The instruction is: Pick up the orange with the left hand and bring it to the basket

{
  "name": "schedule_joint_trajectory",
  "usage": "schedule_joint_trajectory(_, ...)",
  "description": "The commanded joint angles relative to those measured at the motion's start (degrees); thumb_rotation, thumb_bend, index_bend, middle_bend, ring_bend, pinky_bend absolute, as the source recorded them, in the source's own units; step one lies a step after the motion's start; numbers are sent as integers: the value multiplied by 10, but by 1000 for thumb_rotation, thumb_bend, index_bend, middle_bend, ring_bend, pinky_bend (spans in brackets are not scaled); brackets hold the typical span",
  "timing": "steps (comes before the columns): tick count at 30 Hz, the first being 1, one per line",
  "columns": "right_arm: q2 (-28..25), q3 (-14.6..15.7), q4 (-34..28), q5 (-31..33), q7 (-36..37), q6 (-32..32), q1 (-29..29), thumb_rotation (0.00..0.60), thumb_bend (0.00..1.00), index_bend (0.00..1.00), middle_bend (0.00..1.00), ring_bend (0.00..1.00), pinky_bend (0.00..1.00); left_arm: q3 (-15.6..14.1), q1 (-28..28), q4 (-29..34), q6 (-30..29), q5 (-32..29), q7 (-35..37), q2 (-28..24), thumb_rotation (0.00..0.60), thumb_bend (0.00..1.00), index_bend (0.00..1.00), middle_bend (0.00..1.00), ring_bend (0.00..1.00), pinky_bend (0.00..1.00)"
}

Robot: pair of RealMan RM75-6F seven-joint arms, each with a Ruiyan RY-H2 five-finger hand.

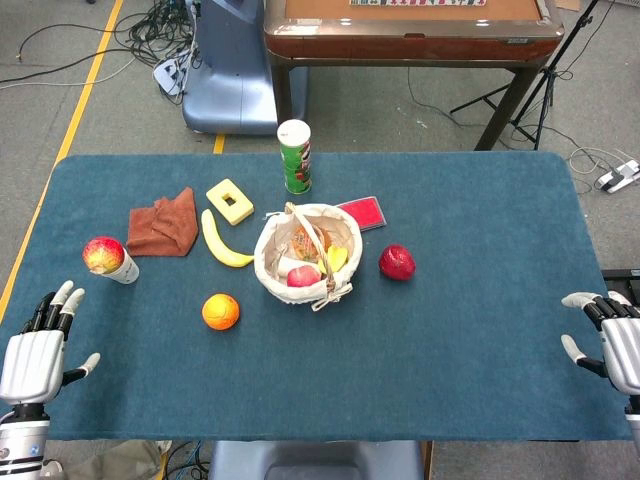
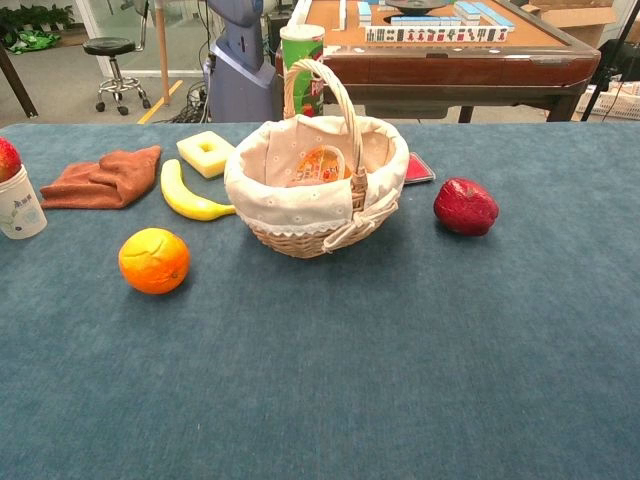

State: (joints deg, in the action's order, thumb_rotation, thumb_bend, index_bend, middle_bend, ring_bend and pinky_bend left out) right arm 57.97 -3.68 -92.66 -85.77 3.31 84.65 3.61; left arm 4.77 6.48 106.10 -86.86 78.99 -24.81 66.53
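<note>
The basket (image 1: 262, 262) stands near the middle of the table (image 1: 450, 350), with several items inside that cannot all be told apart. The orange (image 1: 220, 311) lies in front of it and to its left, apart from it. A banana (image 1: 222, 243) lies just left of the basket, and a cloth (image 1: 165, 224) lies further left. A square block (image 1: 229, 200) sits behind the banana. A can (image 1: 295, 155) stands upright behind the basket. A flat card (image 1: 364, 212) lies behind the basket to its right, and a fruit (image 1: 396, 262) lies to its right. A cup (image 1: 120, 265) near the left edge bears an apple (image 1: 102, 253).
</note>
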Motion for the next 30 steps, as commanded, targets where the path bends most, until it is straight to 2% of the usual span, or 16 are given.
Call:
schedule_joint_trajectory(1,0,0,0,0,0,0,0,600,292,350,331,329,403,-1,-1,0,1,-1,0,0,600,188,126,2,85,301)
schedule_joint_trajectory(18,-4,-8,2,0,-2,8,2,600,292,350,331,329,403,-1,5,-4,4,12,5,-4,600,188,133,2,88,301)
schedule_joint_trajectory(24,-12,-14,-6,3,-12,8,5,600,292,350,328,329,403,-3,19,-1,22,35,20,-15,600,188,133,2,90,301)
schedule_joint_trajectory(30,-12,-14,-11,3,-16,4,8,600,292,350,323,329,403,-5,53,3,66,70,48,-23,600,188,147,3,97,301)
